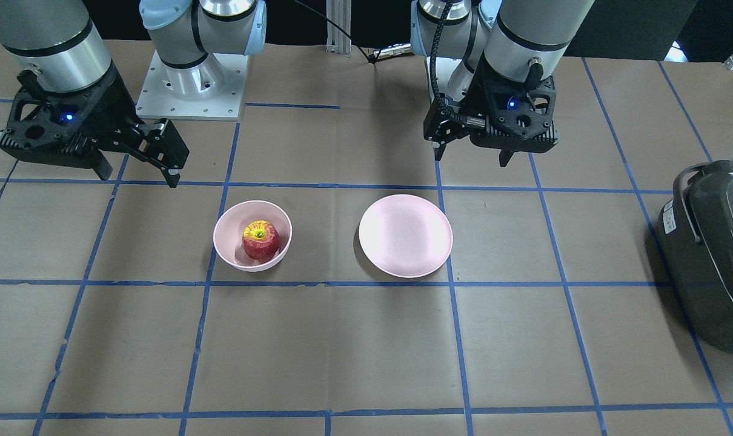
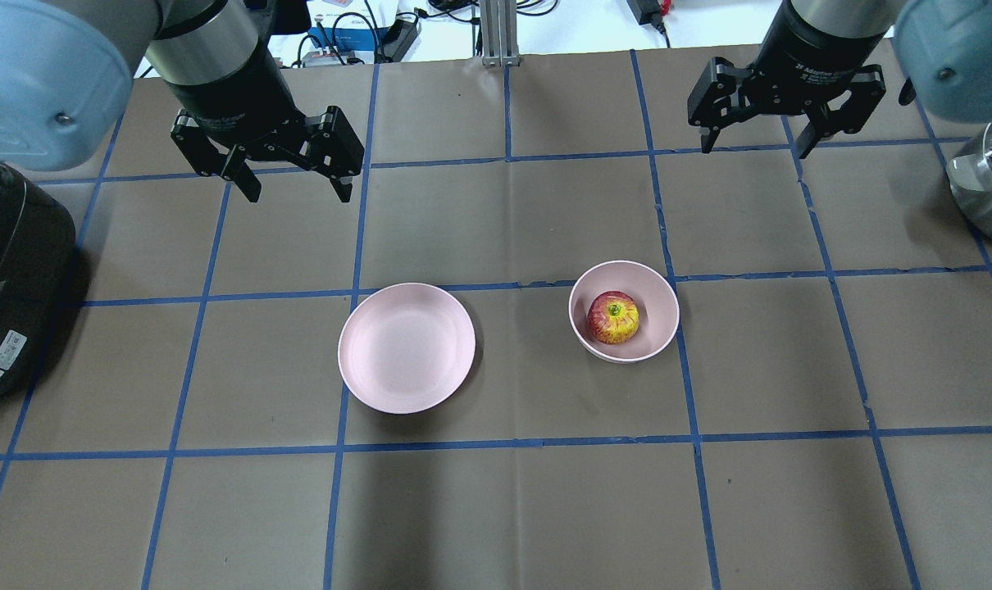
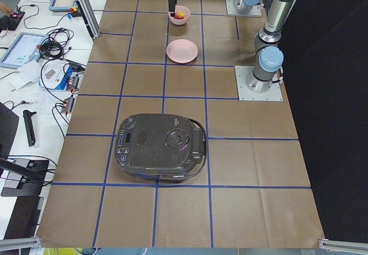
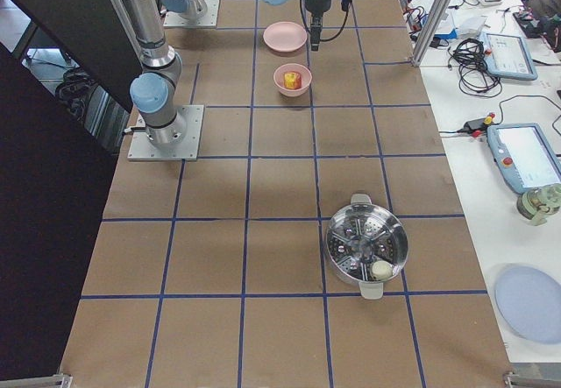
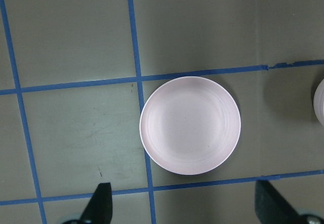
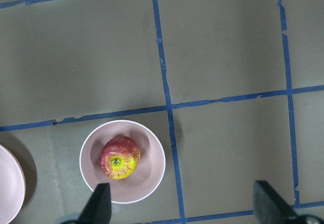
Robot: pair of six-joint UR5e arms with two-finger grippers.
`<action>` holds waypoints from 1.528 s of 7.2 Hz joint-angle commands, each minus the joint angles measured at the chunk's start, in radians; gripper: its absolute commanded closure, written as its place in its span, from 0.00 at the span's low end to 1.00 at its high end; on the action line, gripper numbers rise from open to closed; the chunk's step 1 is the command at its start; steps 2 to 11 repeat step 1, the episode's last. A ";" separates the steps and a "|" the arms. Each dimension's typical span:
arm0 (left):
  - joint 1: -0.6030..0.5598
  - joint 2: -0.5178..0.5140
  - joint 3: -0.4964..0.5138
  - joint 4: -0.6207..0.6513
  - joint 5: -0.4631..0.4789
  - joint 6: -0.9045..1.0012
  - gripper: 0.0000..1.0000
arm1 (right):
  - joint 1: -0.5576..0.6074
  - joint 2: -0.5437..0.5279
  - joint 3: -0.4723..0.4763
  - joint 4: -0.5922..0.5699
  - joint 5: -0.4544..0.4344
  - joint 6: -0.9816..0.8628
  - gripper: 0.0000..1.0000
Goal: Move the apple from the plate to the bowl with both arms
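The red apple (image 2: pixel 612 317) with a yellow-green top sits inside the pink bowl (image 2: pixel 658 288); both also show in the front view, apple (image 1: pixel 260 240) and bowl (image 1: pixel 224 227), and in the right wrist view, apple (image 6: pixel 120 158) and bowl (image 6: pixel 152 153). The flat pink plate (image 2: pixel 406 347) lies empty beside the bowl, also in the front view (image 1: pixel 405 235) and the left wrist view (image 5: pixel 190 125). My left gripper (image 2: pixel 295 190) is open and empty, raised behind the plate. My right gripper (image 2: pixel 754 147) is open and empty, raised behind and to the right of the bowl.
A dark rice cooker (image 2: pixel 8 279) stands at the table's left end. A steel steamer pot (image 2: pixel 988 184) stands at the right end. Blue tape lines grid the brown table (image 2: pixel 512 508).
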 commanded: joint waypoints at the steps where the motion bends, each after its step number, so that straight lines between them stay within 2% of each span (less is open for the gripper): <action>1: 0.000 0.000 -0.001 0.000 0.000 0.000 0.00 | 0.003 0.001 0.001 -0.002 0.000 0.004 0.00; 11: 0.000 0.000 -0.001 0.000 0.000 0.000 0.00 | 0.003 0.001 0.001 -0.002 0.000 0.004 0.00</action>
